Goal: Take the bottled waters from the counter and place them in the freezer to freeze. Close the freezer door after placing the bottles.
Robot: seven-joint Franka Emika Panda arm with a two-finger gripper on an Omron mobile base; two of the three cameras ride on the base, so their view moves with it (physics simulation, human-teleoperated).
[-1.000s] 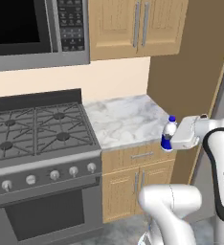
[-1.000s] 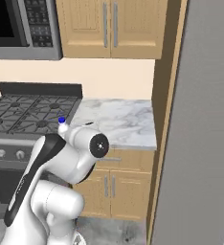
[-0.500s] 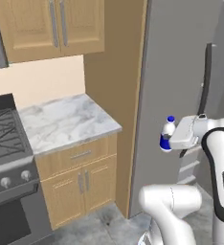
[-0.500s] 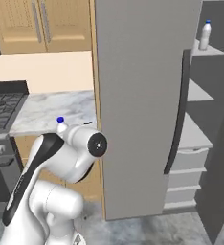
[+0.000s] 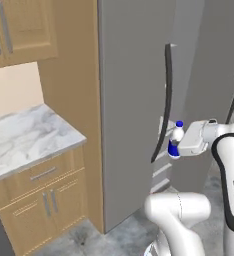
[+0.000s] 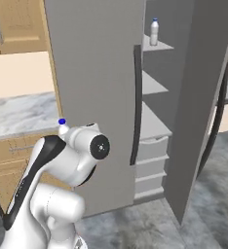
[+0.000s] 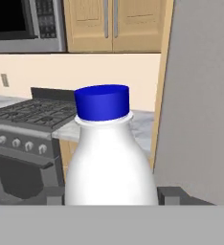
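Observation:
My gripper [image 5: 175, 147] is shut on a bottled water [image 5: 176, 139], held upright: whitish, blue cap, dark blue label. In the hand view this bottle [image 7: 109, 162] stands large between the two dark fingertips [image 7: 173, 194]. Its cap [image 6: 62, 121] peeks over my arm in the right base view. The freezer [image 6: 155, 87] stands open with white shelves. A second bottled water [image 6: 155, 31] stands on its top shelf. The freezer door [image 6: 201, 97] is swung wide to the right. The held bottle hangs in front of the open compartment [image 5: 161, 131], beside the closed door's handle. The marbled counter [image 5: 24, 140] lies to the left.
The closed grey fridge door [image 5: 131, 100] with its dark handle [image 5: 166, 100] stands left of the held bottle. White drawers [image 6: 152, 148] sit low in the freezer. Wooden cabinets [image 5: 39, 200] are under the counter. Stove [image 7: 32, 115] and microwave [image 7: 23, 24] lie behind the bottle in the hand view.
The whole scene has slid left as the base drove right: stove and counter gave way to the fridge. The bottle stays in the gripper in the same pose.

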